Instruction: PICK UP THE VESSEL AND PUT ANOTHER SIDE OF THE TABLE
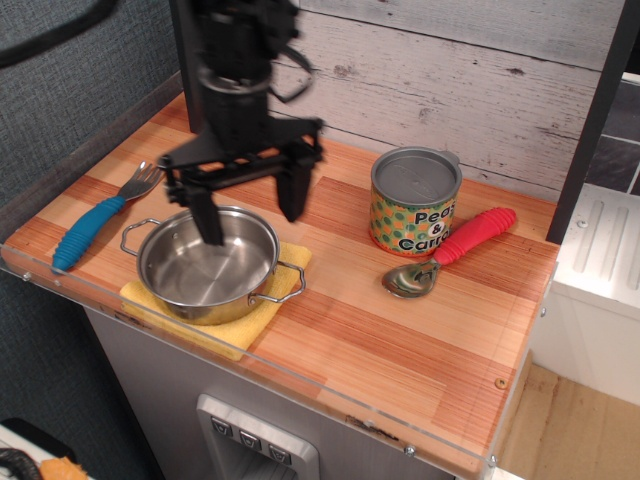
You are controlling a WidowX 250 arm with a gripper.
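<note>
Overall scene: a wooden counter (400, 330) seen from above, one black robot arm reaching down.
Tool (252, 205): fingers spread wide apart, gripping nothing, hanging over the vessel's far rim.
Vessel (208, 262): shiny steel pot, upright and empty, on a yellow cloth (232, 332) near the counter's front left edge.
Fork (100, 215): blue-handled, left of the vessel.
Can (415, 203): dotted, standing well right, beside a red-handled scoop (450, 250).
</note>
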